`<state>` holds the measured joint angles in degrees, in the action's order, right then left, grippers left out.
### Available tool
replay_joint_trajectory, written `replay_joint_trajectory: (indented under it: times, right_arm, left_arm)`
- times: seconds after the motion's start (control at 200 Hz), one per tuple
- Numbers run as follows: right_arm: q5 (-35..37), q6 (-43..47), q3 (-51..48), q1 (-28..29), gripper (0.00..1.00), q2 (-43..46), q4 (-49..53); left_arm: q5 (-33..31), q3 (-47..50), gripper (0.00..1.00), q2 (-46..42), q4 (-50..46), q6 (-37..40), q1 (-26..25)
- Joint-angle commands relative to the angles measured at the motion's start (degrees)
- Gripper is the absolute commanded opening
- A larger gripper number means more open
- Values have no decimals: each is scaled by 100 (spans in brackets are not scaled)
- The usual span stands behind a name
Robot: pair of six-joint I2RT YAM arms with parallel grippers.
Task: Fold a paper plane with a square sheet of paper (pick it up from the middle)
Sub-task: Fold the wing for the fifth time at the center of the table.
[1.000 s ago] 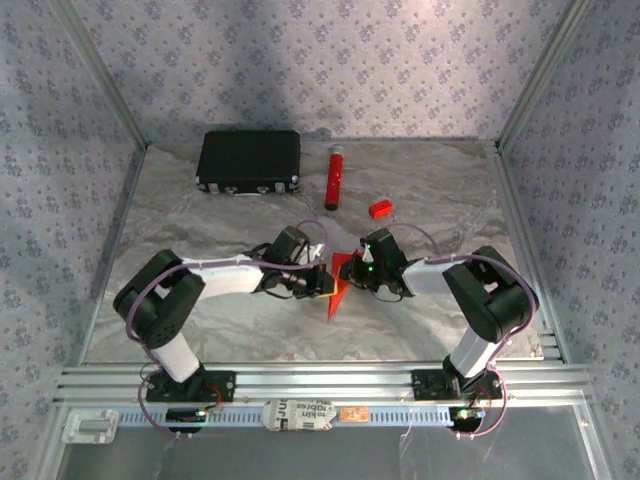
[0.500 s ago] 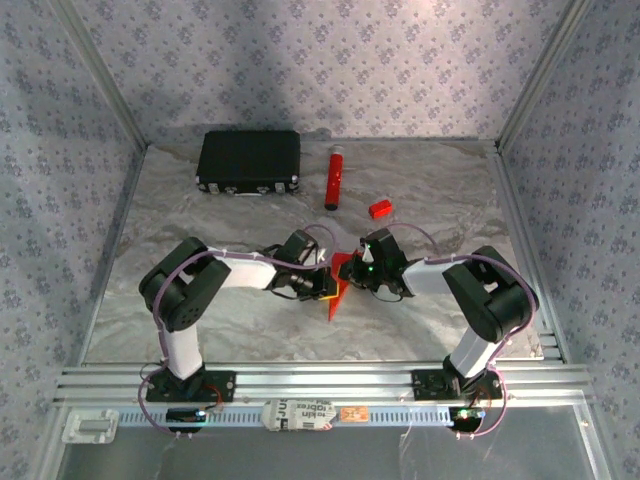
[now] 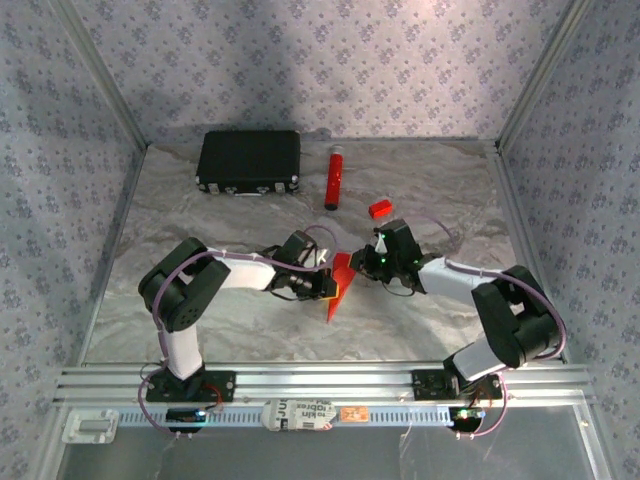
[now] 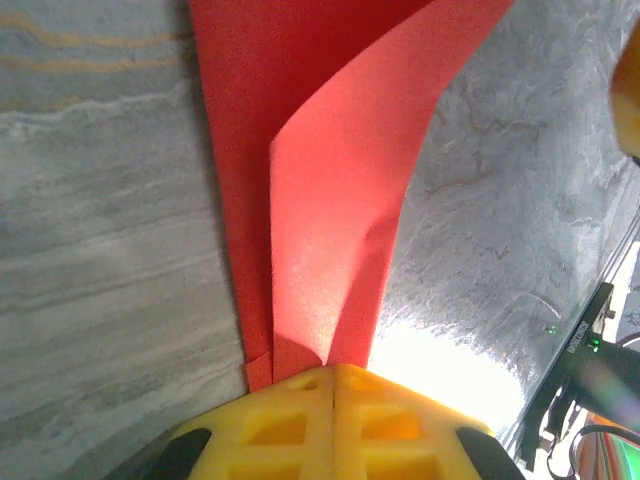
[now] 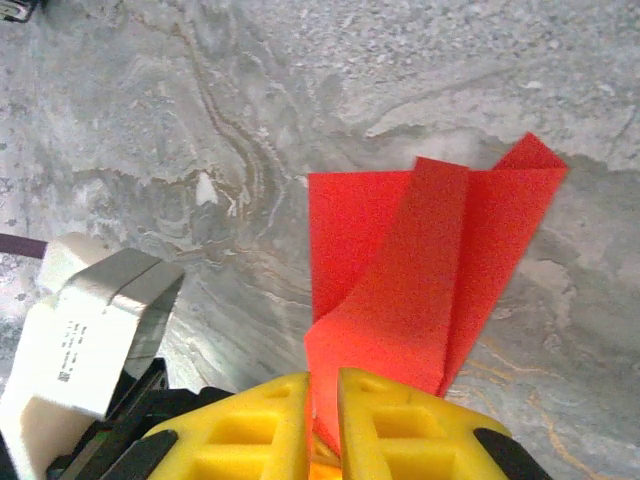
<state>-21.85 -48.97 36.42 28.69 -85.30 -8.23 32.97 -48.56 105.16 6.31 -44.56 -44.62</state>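
The paper plane (image 3: pixel 340 287), a half-folded red sheet, sits mid-table (image 3: pixel 200 230) in the top view. The left gripper (image 3: pixel 326 286) meets it from the left and the right gripper (image 3: pixel 372 262) from the right. A black case (image 3: pixel 250 160), a red tube (image 3: pixel 333 178) and a small red block (image 3: pixel 379 208) lie farther back.

In the left wrist view, the left gripper (image 4: pixel 333 385) has its yellow pads pressed together on the paper plane (image 4: pixel 330 200), with one flap curling up.

In the right wrist view, the right gripper (image 5: pixel 322 400) stands narrow, with a corner of the paper plane (image 5: pixel 420 260) showing between its open pads.

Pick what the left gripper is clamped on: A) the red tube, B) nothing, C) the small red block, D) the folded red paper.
D: in the left wrist view the left gripper is shut with the bottom edge of the folded red paper pinched in it.
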Motion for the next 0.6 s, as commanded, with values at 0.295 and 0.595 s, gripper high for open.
replay_joint_trajectory:
  times: [0.295, 0.595]
  right_arm:
    - [127, 197, 531, 405, 14, -787, 250]
    - [287, 336, 540, 76, 13, -1294, 221]
  left_arm:
    - [-55, 197, 0, 284, -851, 251, 58]
    - [15, 313, 0, 397, -842, 273, 110]
